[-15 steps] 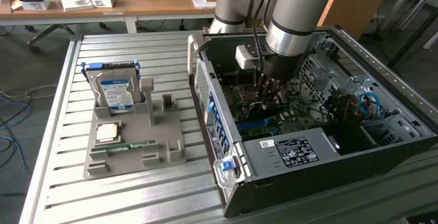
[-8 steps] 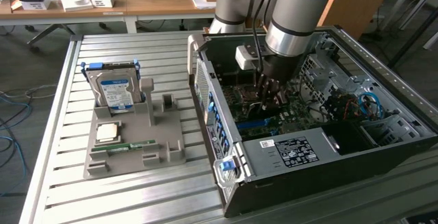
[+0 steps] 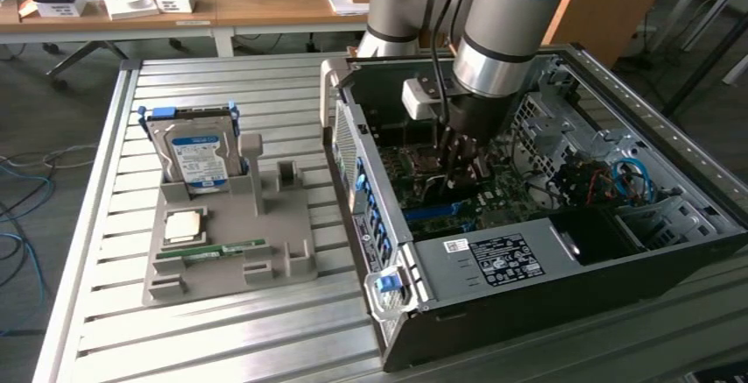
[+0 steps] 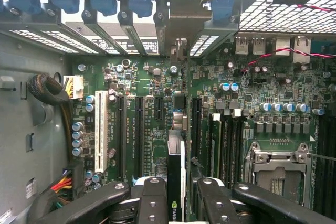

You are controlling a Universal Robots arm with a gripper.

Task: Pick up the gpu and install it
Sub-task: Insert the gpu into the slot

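My gripper (image 3: 463,166) reaches down inside the open computer case (image 3: 561,251), over the green motherboard (image 4: 152,108). It is shut on the gpu (image 4: 176,158), a thin dark card seen edge-on between the two black fingers (image 4: 152,203). The card's pale metal bracket (image 4: 184,14) stands against the case's rear slot openings, between the blue slot clips. The card lines up over the motherboard between two long black expansion slots (image 4: 139,129). Whether its edge sits in a slot is hidden.
A grey parts tray (image 3: 234,273) lies on the slatted table at the exterior view's left. It holds an upright hard drive (image 3: 196,159), a small green memory stick (image 3: 228,250) and a square chip (image 3: 185,225). Cables (image 4: 52,95) and the CPU socket (image 4: 278,174) flank the card.
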